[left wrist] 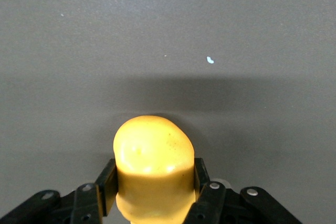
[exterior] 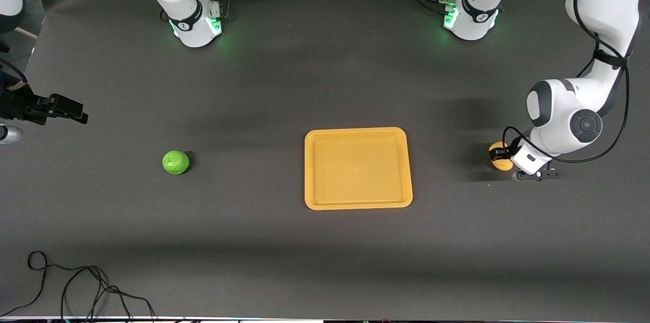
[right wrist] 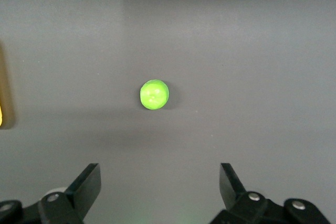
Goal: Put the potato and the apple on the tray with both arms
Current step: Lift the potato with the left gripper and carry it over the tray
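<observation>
Dark grey cloth covers the table [exterior: 284,84], with wide bare stretches around the tray [exterior: 358,168], which lies flat near the middle, a little toward the left arm's end. A black cable [exterior: 76,287] loops at the front corner on the right arm's end. The potato [exterior: 500,156], lumpy and yellow-orange, is toward the left arm's end, clamped between the fingers of the left end effector [left wrist: 152,195]. The apple [exterior: 175,162], round and bright green, rests alone toward the right arm's end. The right end effector [right wrist: 160,187] hangs above the table with its fingers spread wide, the apple in its view.
</observation>
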Motion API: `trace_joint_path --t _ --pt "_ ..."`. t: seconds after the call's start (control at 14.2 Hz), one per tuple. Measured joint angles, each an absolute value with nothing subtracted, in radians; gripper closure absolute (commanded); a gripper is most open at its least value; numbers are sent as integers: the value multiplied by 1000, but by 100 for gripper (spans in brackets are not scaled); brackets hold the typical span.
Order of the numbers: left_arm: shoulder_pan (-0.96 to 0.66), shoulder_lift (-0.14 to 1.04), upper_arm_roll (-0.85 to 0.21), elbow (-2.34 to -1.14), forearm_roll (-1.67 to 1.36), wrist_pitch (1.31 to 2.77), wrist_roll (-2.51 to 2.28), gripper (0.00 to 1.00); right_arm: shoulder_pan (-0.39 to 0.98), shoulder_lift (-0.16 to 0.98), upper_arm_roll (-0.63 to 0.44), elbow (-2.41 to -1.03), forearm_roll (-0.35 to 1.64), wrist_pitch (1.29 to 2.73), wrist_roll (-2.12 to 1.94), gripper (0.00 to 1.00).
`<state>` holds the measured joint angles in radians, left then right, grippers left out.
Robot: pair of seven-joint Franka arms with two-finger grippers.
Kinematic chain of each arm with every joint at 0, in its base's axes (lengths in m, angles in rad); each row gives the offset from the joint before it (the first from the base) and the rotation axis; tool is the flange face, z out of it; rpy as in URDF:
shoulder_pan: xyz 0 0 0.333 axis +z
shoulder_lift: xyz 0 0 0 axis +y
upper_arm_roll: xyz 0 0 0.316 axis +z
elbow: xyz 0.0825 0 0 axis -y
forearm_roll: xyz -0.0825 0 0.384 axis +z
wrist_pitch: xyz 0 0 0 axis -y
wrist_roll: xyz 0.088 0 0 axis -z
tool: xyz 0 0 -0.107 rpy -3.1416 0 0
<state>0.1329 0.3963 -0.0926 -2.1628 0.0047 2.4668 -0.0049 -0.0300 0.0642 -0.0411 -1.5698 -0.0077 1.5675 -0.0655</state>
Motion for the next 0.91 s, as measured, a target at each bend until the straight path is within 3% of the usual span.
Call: trace_joint_path --t 0.07,0.21,0.63,0.91 --pt "131 396 -94 -2162 5 2466 -3 99 -30 64 -42 -1570 -8 1568 -69 0" --pt "131 388 -95 -2141 5 2430 7 100 -30 64 -42 -1570 -8 1568 -71 0" --pt "114 231 -163 -1790 -18 1843 8 100 -30 65 -42 -1570 -8 1568 -71 0" --pt "68 221 -297 -1625 -34 1686 -83 100 -30 65 -42 -1570 -8 1569 -71 0"
